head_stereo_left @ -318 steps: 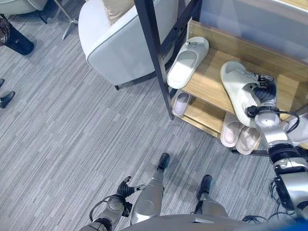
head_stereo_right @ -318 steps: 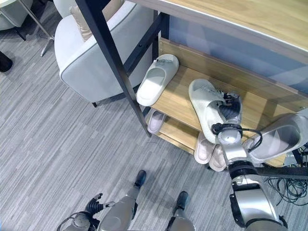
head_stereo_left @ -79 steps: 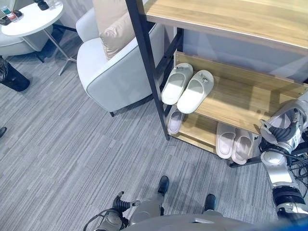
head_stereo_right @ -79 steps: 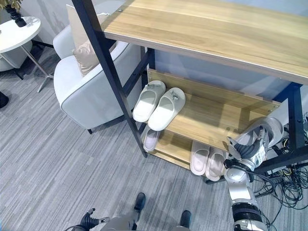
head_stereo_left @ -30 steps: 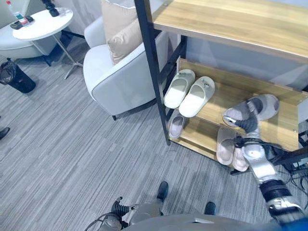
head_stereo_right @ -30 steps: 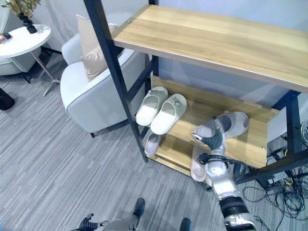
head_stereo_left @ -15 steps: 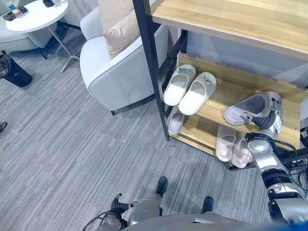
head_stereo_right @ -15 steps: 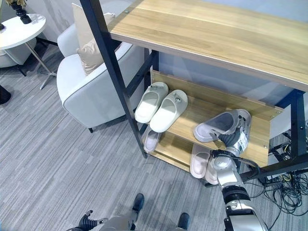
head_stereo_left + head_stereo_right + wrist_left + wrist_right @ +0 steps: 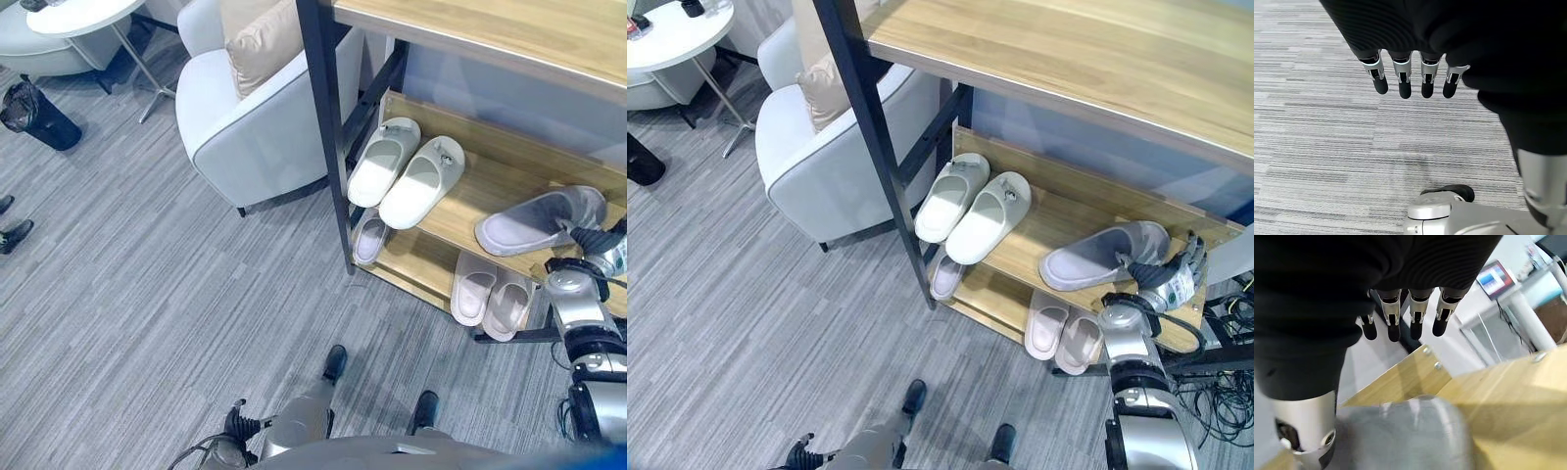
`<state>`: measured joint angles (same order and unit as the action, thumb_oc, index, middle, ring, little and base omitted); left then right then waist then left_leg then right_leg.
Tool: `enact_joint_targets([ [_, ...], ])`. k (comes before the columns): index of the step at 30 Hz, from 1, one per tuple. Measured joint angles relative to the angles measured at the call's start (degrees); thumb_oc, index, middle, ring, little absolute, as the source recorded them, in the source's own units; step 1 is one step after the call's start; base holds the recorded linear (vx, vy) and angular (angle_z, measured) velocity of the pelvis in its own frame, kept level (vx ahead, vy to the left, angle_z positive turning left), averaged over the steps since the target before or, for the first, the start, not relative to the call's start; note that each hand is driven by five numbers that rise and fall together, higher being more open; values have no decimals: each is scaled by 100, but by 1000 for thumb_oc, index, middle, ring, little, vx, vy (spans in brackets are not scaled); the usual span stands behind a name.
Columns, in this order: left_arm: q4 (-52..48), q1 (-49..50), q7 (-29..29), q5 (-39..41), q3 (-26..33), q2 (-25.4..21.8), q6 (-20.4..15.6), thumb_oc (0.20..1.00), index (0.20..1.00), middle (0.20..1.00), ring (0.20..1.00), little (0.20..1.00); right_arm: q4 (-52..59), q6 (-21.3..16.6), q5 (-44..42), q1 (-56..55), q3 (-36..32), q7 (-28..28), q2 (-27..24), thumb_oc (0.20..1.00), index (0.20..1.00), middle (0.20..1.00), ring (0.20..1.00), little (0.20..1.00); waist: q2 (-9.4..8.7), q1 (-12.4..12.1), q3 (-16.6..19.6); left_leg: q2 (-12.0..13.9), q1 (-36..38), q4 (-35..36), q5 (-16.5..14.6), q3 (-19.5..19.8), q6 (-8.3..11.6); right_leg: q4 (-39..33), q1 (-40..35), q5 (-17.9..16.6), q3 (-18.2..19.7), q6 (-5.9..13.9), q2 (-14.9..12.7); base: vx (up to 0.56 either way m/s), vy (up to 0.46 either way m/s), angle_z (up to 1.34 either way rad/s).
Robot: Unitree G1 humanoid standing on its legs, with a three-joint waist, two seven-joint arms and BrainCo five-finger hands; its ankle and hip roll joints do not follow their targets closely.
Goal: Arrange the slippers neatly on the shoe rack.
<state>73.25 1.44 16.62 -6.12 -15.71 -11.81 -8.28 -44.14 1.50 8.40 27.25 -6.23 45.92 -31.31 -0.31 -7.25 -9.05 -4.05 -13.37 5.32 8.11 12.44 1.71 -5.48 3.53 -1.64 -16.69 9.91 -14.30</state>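
A grey slipper (image 9: 539,220) lies flat at the right end of the shoe rack's middle shelf (image 9: 470,186), toe pointing left. My right hand (image 9: 1171,279) sits at its heel with fingers (image 9: 1393,328) straight and spread; the grey slipper (image 9: 1410,435) lies just under the palm. A white pair stands side by side at the shelf's left end: one white slipper (image 9: 384,162) and its mate (image 9: 423,181). On the bottom shelf rest a single pale slipper (image 9: 370,235) and a pale pair (image 9: 490,294). My left hand (image 9: 1405,83) hangs open low above the floor.
A white armchair (image 9: 255,117) with a beige cushion stands just left of the rack's black post (image 9: 333,127). A round white table (image 9: 69,20) and a black bin (image 9: 34,113) are at the far left. A person's shoes (image 9: 10,230) show at the left edge. Cables (image 9: 1215,392) lie right of the rack.
The grey slipper has gone from tilted in my curled right hand to lying flat on the shelf, and the fingers have straightened. The camera has shifted.
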Motion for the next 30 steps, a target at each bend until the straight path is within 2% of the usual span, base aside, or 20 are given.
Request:
enact_joint_targets([
  [7, 10, -22, -3, 55, 2, -23, 15, 1000, 1000, 1000, 1000, 1000, -80, -87, -596, 206, 68, -221, 112, 1000, 1000, 1000, 1000, 1000, -64, -8, -210, -6, -141, -1, 3, 51, -2, 12, 110, 9, -50, 3, 2, -2, 6, 3],
  [8, 9, -26, -3, 55, 3, -34, 15, 1000, 1000, 1000, 1000, 1000, -80, -86, -598, 208, 73, -250, 112, 940, 940, 940, 940, 940, -84, -1, -222, -3, -141, -1, 3, 50, -2, 12, 111, 10, -58, 3, 3, 0, 0, 0],
  [9, 10, -27, -4, 97, 4, -50, 14, 1000, 1000, 1000, 1000, 1000, -81, -78, -597, 208, 80, -308, 111, 617, 617, 617, 617, 617, -115, 7, -240, 0, -141, -1, 3, 50, -2, 12, 111, 10, -74, 2, 6, 0, 0, 0],
  [10, 10, -27, -2, 110, 5, -53, 16, 1000, 1000, 1000, 1000, 1000, -82, -70, -596, 208, 79, -310, 109, 200, 200, 200, 200, 200, -132, 7, -250, 0, -141, -1, 3, 50, -1, 12, 110, 10, -75, 2, 7, 0, 0, 0],
  [14, 6, -32, -3, 124, 4, -83, 16, 1000, 1000, 1000, 1000, 1000, -247, 14, -521, 213, 75, -357, -121, 200, 200, 200, 200, 200, -184, 6, -274, -1, -144, -1, 9, 73, 4, 12, 88, 10, -111, 2, 11, 9, -6, 4],
  [22, 0, -67, 1, 107, 15, -82, 17, 1000, 1000, 1000, 1000, 1000, -139, 130, 22, 21, 94, -254, -24, 200, 200, 200, 200, 200, -182, 18, -262, -4, -71, -1, 9, 75, 4, 12, 9, 12, -120, -1, 5, 0, 0, 0],
  [25, -5, -70, 3, 102, 19, -80, 16, 1000, 1000, 1000, 1000, 1000, 248, 136, 21, -179, 90, -304, 110, 200, 200, 200, 200, 200, -168, 41, -234, 5, -54, -1, 17, 75, 14, 13, -8, 9, -118, -6, 15, 0, 0, 0],
  [27, 1, -59, 0, 96, 119, -69, 25, 1000, 1000, 1000, 1000, 1000, 917, 123, 32, -412, 136, -325, 215, 200, 200, 200, 200, 200, -167, 65, -227, 2, -9, -1, 19, 70, 14, 14, -45, 5, -115, -5, 9, 0, 0, 0],
  [30, -1, -47, -14, 100, 257, -29, 22, 1000, 1000, 1000, 1000, 1000, 1411, -128, 211, -685, 246, -452, 218, 200, 200, 200, 200, 200, -197, 48, -121, 5, 134, 0, 6, 64, 27, 13, -184, 17, -119, -12, 8, 12, -4, 0],
])
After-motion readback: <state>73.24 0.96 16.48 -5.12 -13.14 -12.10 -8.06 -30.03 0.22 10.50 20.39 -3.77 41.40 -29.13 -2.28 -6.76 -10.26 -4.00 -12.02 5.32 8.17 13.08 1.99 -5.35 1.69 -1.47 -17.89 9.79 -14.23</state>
